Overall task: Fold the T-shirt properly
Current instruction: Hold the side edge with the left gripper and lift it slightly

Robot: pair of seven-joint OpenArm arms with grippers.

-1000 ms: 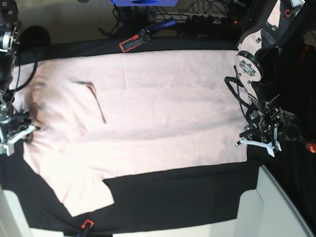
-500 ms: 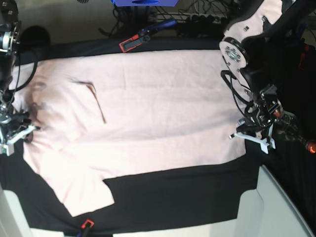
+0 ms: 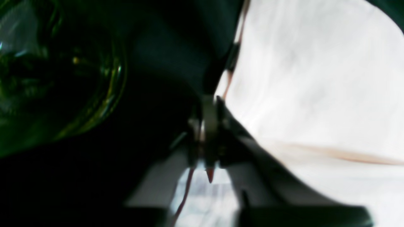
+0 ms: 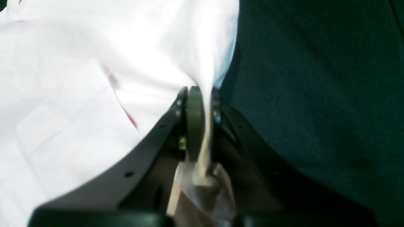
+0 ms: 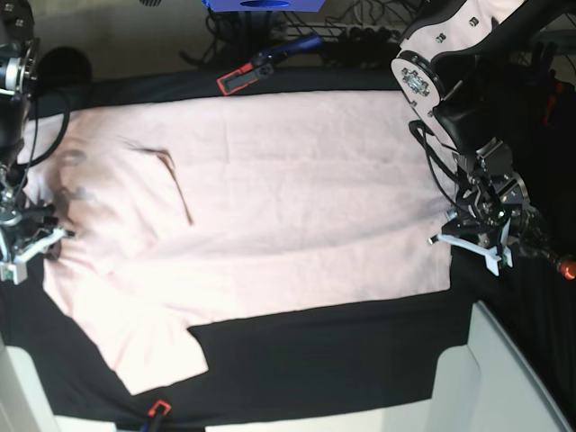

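Two grippers are working opposite edges of the T-shirt [image 5: 261, 207], which is lying spread almost flat across the black table cloth [image 5: 324, 351], one sleeve trailing toward the near edge. Since a second ago the left gripper [image 5: 472, 245] has been swinging beside the shirt's hem: first pulled in toward the cloth, now stopped back out and slightly higher, with its upper arm leaning further over the table. Its wrist view is blurred, but the jaws are pinched almost shut; no fabric is visibly caught between them, and the hem is lying undisturbed just beside it. That suggests the left side is still hunting for a hold, so the fold has not begun.

Meanwhile the right gripper [image 4: 199, 126] is staying put at the collar-and-sleeve end, jaws clamped on a bunched ridge of pale fabric that is running between the pads and out behind them. Its forearm is hanging steeply down with the fingers low against the table, while the left arm is reaching down from above, wrist bent toward the hem.
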